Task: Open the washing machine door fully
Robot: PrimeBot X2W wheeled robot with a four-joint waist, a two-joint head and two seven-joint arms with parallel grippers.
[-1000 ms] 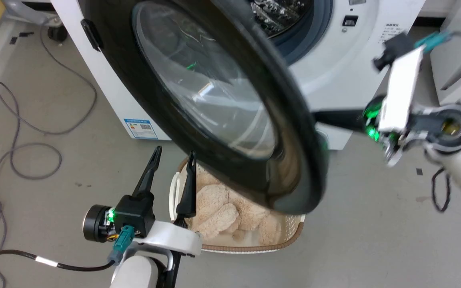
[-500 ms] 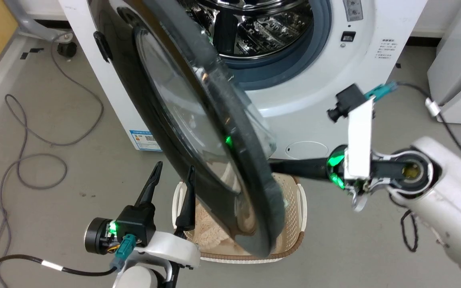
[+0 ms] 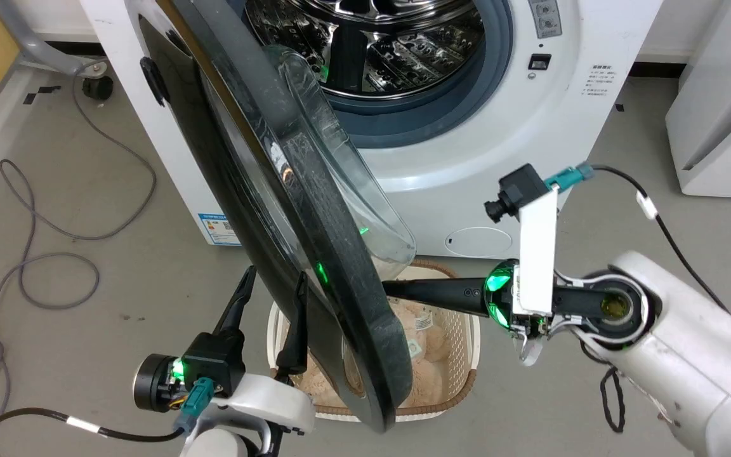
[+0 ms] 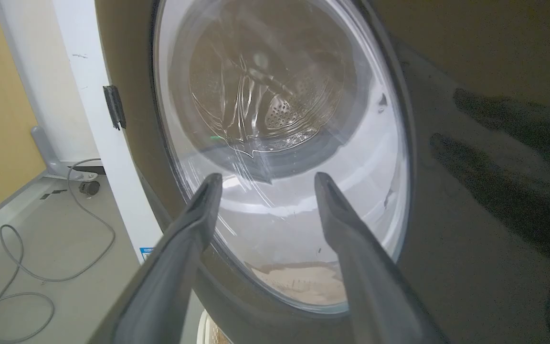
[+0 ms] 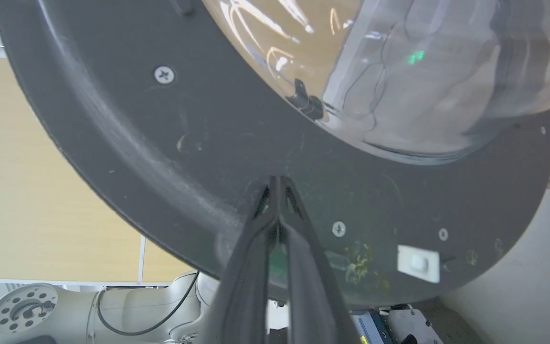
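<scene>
**Washing machine door partly open, pushed from inside by the right arm**

The washing machine (image 3: 467, 158) stands on the floor with its steel drum (image 3: 365, 44) exposed. The washing machine door (image 3: 302, 241), glossy black with a bulging clear glass bowl, is hinged at the machine's left side. It stands swung out, almost edge-on to the head camera, and its lower rim hangs over a wicker basket (image 3: 460, 330) holding a beige plush toy (image 3: 422, 324).

The right gripper (image 3: 397, 290) reaches in from the right. Its fingers are clenched together on nothing, and the right wrist view shows their tips appearing to press on the door's dark inner ring just below the glass. The left gripper (image 3: 276, 274) hangs on the other side, fingers spread and empty, pointing at the door's outer face from close by.

The door looks only partly open, so more outward push seems needed. The ring is smooth and the contact is a narrow point. As the door turns, the tips could skid toward the glass bowl or off the rim, and the door could stall or drift back. The swinging door could also strike the left gripper's spread fingers, which stand in its path. Its lower rim passes close over the basket and may catch it.
</scene>
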